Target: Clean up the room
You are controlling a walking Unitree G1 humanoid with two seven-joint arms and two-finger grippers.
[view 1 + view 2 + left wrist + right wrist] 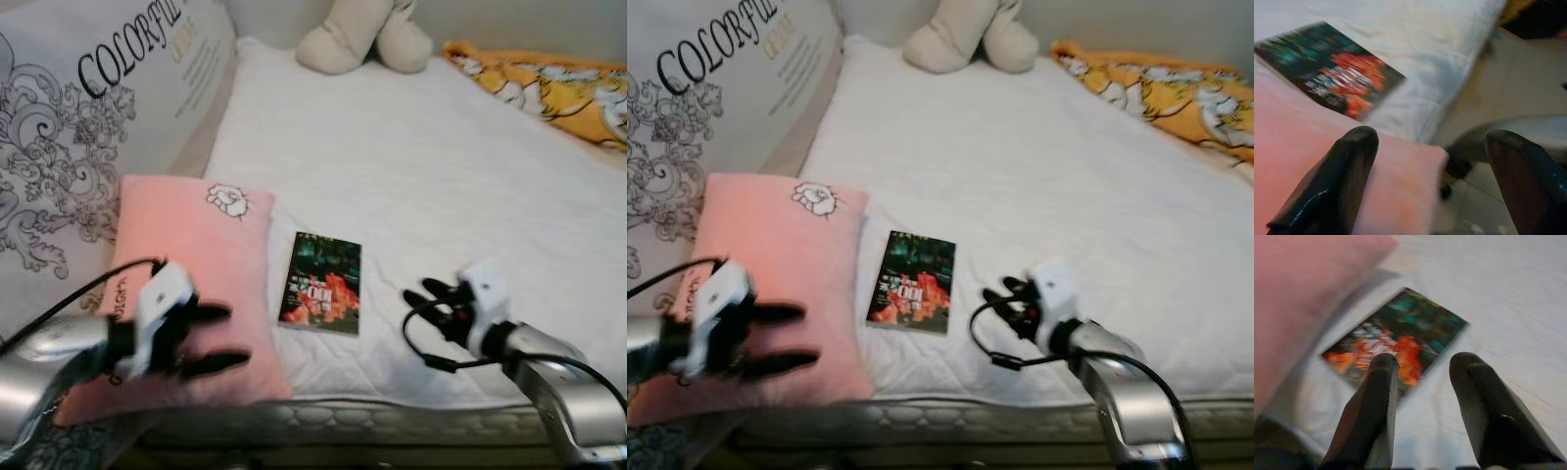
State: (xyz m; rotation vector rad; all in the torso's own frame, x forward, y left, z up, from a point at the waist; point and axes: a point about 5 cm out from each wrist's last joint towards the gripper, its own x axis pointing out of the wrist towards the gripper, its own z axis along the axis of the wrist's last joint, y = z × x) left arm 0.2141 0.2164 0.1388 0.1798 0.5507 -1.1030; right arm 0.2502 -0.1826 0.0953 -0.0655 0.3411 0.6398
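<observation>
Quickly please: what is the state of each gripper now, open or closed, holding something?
Left gripper: open, empty, over the pink pillow.
Right gripper: open, empty, beside the book.

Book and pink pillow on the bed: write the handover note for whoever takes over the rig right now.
Left gripper: fingers open, over the pink pillow's near end, holding nothing.
Right gripper: fingers open, low over the white mattress, pointing at the book, holding nothing.
The book lies flat between the pillow and the right gripper. A plush toy and an orange blanket lie at the far end.
Done: nothing picked up.
Left: likely book, then pillow.
</observation>
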